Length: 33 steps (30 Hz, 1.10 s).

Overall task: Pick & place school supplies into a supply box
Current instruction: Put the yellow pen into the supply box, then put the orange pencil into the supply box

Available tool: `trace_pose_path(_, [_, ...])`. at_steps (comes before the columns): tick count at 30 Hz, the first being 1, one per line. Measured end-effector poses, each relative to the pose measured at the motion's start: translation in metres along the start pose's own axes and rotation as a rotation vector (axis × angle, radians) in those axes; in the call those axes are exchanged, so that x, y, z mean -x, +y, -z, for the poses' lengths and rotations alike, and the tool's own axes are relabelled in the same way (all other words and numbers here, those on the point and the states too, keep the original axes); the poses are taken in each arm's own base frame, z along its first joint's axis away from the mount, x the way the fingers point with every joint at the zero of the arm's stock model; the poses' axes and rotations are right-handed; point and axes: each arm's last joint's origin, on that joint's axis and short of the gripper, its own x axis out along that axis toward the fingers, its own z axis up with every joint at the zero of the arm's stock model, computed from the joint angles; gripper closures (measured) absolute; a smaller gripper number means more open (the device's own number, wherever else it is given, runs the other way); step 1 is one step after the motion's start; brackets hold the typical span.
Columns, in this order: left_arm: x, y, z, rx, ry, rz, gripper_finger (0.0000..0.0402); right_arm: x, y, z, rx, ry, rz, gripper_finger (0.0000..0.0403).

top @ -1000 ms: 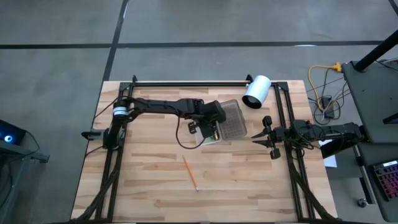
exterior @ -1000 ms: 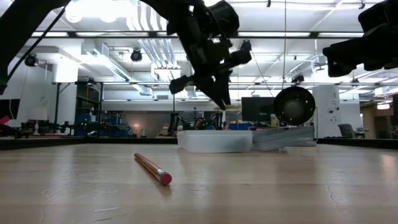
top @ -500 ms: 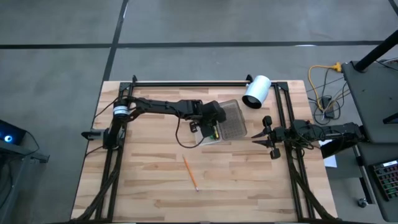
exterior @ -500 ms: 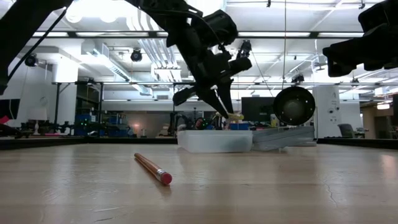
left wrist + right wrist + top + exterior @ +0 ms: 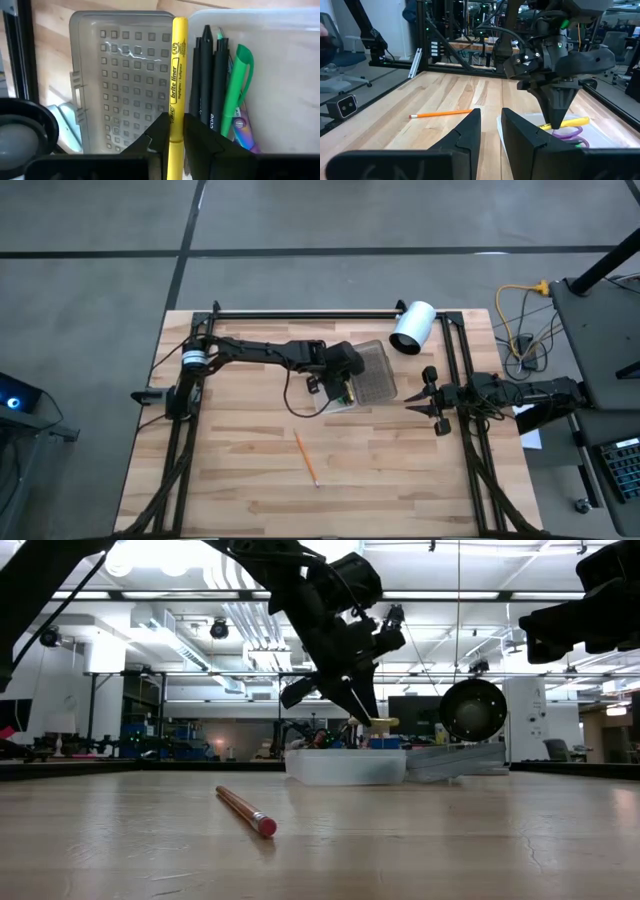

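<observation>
My left gripper (image 5: 345, 392) hangs over the supply box, shut on a yellow highlighter (image 5: 177, 75), which also shows in the low view (image 5: 381, 723). The box's whitish tray (image 5: 345, 768) rests on the table with its grey ribbed lid half (image 5: 120, 75) lying open beside it. In the tray lie dark pens (image 5: 205, 75), a green pen (image 5: 240, 75) and purple-handled scissors (image 5: 242, 127). An orange pencil (image 5: 306, 458) lies flat on the table, nearer the near edge. My right gripper (image 5: 430, 398) waits open by the table's right edge. My left gripper pinches the yellow highlighter's barrel (image 5: 174, 116), by the printed label, between its two fingers (image 5: 197, 132). The fingers slant down from above. The highlighter is lifted clear above the tray's edge, about level, its free end sticking out past the fingertips (image 5: 365, 716).
A white cylinder (image 5: 412, 327) lies at the far right corner of the table. Black frame rails run along the far edge (image 5: 310, 313) and both sides. Bare wood lies around the pencil and toward the near edge.
My left gripper has dipped a little toward the tray and tipped slightly, still shut on the yellow highlighter, which has come into view above the tray's rim in the low view.
</observation>
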Motion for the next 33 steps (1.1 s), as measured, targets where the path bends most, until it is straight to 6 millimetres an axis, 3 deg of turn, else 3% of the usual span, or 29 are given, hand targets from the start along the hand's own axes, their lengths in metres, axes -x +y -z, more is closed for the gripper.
trace_pose_path(6, [0.0000,-0.0002,0.0000,0.096,0.000,0.002,0.0370,0.0000,0.0000,0.0001,0.000,0.000,0.000,0.0335])
trace_pose_path(21, [0.0001,-0.0019,0.0018,0.102,0.057,0.013,0.0366,0.0000,0.0000,0.0000,0.000,0.000,0.000,0.0335])
trace_pose_path(33, [0.0001,-0.0019,0.0018,0.127,0.057,0.012,0.0288,0.0000,0.0000,0.0000,0.000,0.000,0.000,0.0335])
